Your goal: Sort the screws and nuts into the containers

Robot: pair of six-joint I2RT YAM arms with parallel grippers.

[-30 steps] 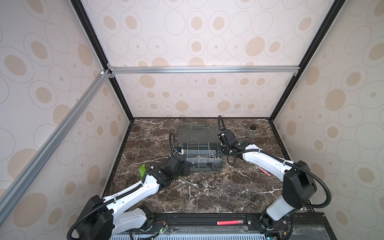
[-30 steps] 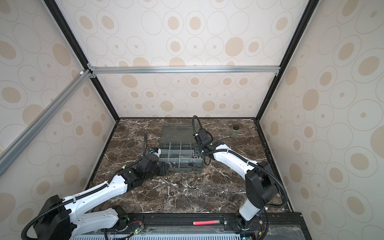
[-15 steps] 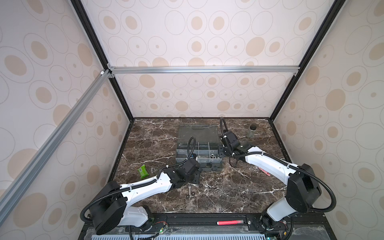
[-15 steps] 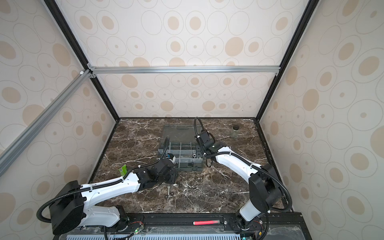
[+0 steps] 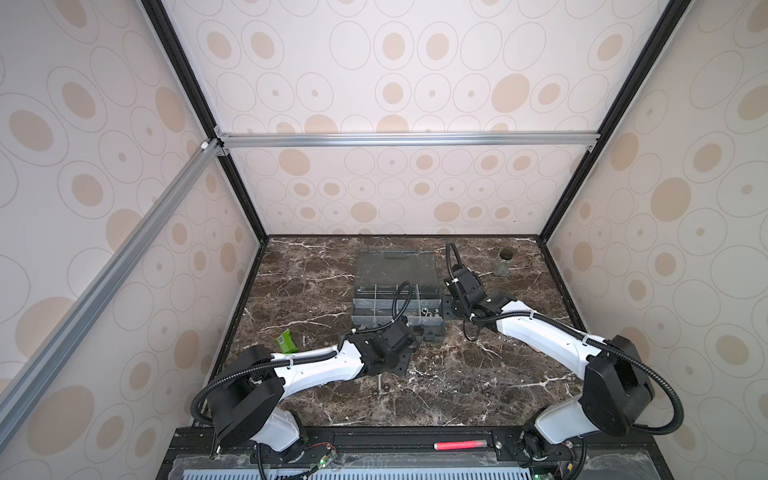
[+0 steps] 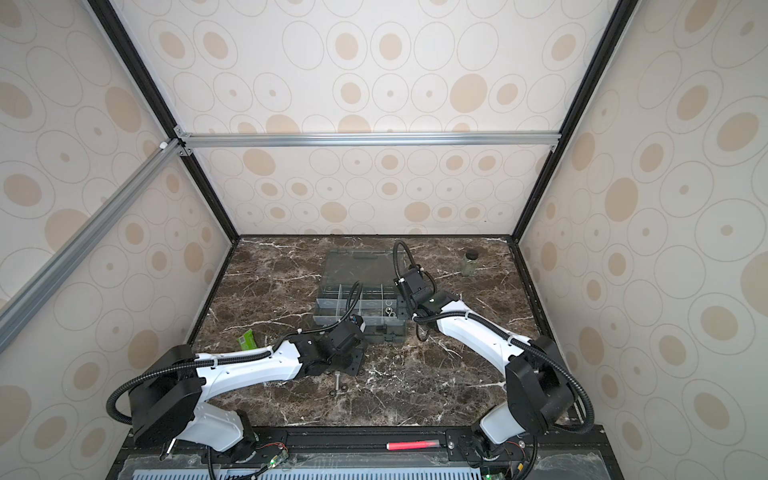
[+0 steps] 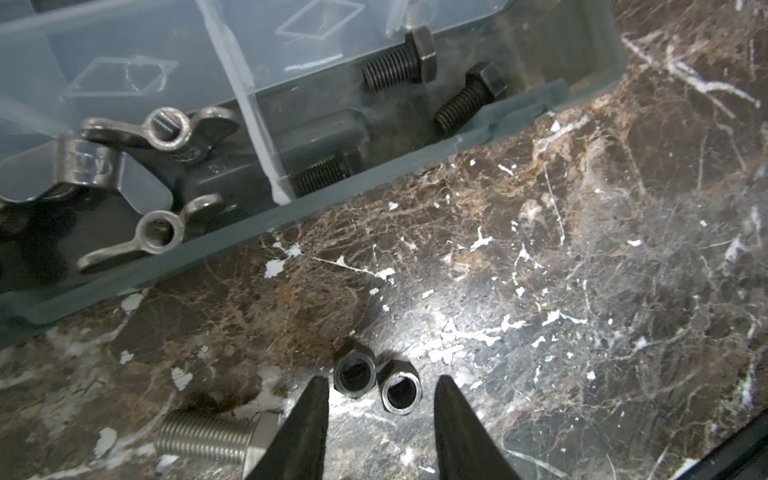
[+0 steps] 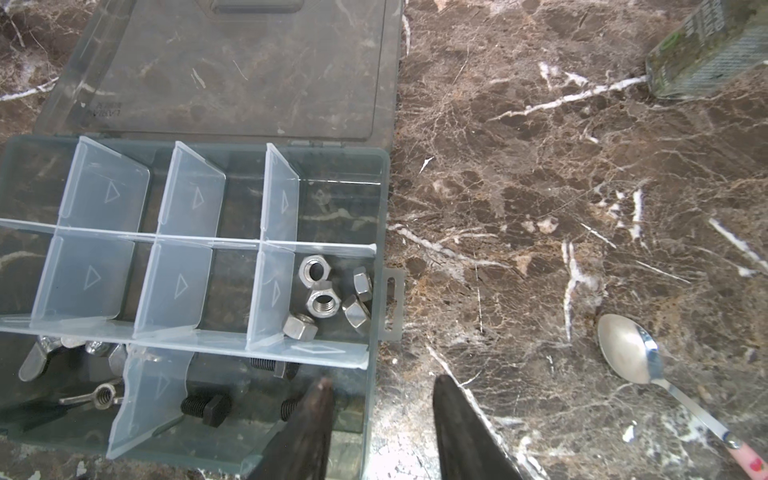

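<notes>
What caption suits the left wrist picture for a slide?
Open left pincer aimed at two dark nuts on marble table beside organizer box of wing nuts and bolts.

R gripper [image 8: 383, 380] jaws apart astride box [image 8: 381, 199] wall (hex nuts [image 8: 322, 301] inside).

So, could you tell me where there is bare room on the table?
Bare: back-left brown marble between the side wall and the grey translucent plastic organizer box, and the front-right stretch. Crowded: before the box, where the left end effector hangs over two dark hex nuts beside a silver bolt.
</notes>
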